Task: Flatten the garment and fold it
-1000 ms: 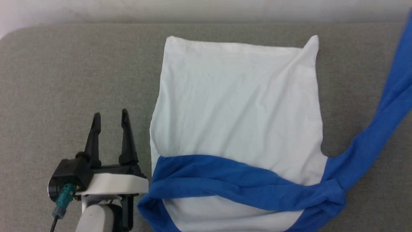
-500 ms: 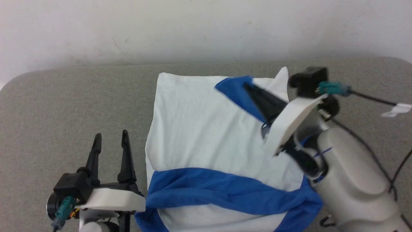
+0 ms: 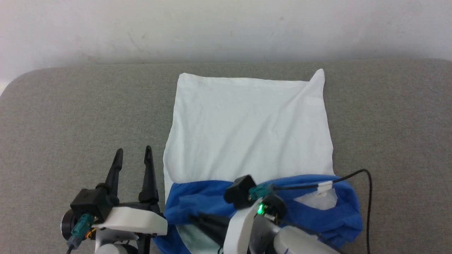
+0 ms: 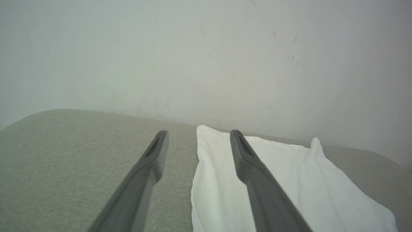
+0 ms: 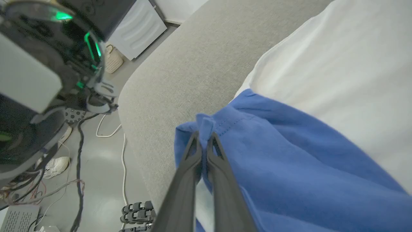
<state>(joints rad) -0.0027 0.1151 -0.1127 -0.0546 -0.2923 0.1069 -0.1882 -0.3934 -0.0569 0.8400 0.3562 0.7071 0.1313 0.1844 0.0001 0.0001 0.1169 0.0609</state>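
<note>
The garment [image 3: 247, 134] lies flat on the grey table, its white body stretching away from me and its blue sleeves [image 3: 317, 208] folded across the near end. My right gripper [image 3: 193, 219] points left over the near-left part of the shirt. In the right wrist view this gripper [image 5: 202, 138] is shut on the blue sleeve's cuff [image 5: 206, 124] close to the table's edge. My left gripper [image 3: 132, 155] stands open just left of the garment, apart from it. In the left wrist view, the open left gripper [image 4: 198, 138] has the white body [image 4: 283, 183] beside it.
The grey padded table [image 3: 70, 116] reaches a white wall [image 3: 226, 28] at the back. A black cable [image 3: 367, 197] loops from my right wrist. Past the table's left edge are the floor with cables [image 5: 106, 161], a white cabinet [image 5: 141, 29] and the robot's base [image 5: 38, 80].
My right gripper has carried the blue sleeve from far right across the white body to the near-left edge. The head camera has shifted. The left gripper stays open beside the shirt.
</note>
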